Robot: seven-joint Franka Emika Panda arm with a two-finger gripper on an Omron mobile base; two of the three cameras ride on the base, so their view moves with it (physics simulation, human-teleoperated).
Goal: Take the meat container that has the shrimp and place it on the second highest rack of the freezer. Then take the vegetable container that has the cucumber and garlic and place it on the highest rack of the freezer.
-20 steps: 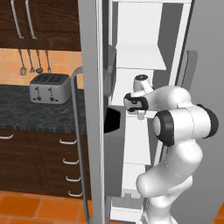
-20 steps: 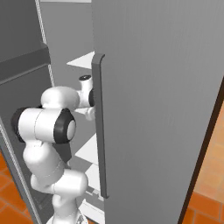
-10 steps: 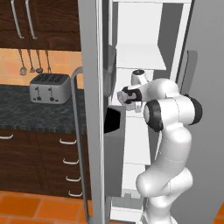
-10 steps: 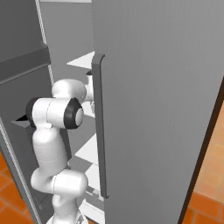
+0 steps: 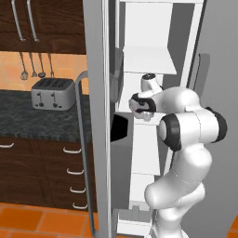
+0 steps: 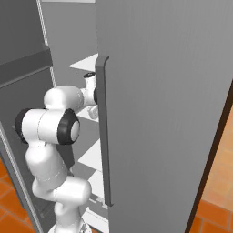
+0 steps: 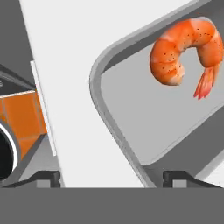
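Note:
The shrimp (image 7: 181, 50) lies curled and orange-red in a shallow grey meat container (image 7: 144, 118), which rests on a white freezer rack (image 7: 74, 87). My gripper (image 7: 111, 175) is open, its tips wide apart, with the container's near corner rim close to the right tip. In the left base view the gripper (image 5: 138, 105) reaches into the open freezer (image 5: 153, 28), one level below the highest rack (image 5: 149, 61). The right base view has the hand (image 6: 91, 91) half hidden behind the door handle (image 6: 103, 132). The cucumber and garlic container is out of view.
The freezer's left door (image 5: 97, 139) stands open, with a dark bin (image 5: 120, 128) close beside my hand. The right door (image 6: 159, 113) blocks the right side. A toaster (image 5: 52, 93) sits on the dark counter (image 5: 28, 123) to the left. Lower white shelves (image 6: 93, 154) lie below.
My hand has stayed at the same rack. The elbow swung left half a second ago and has come back to the right.

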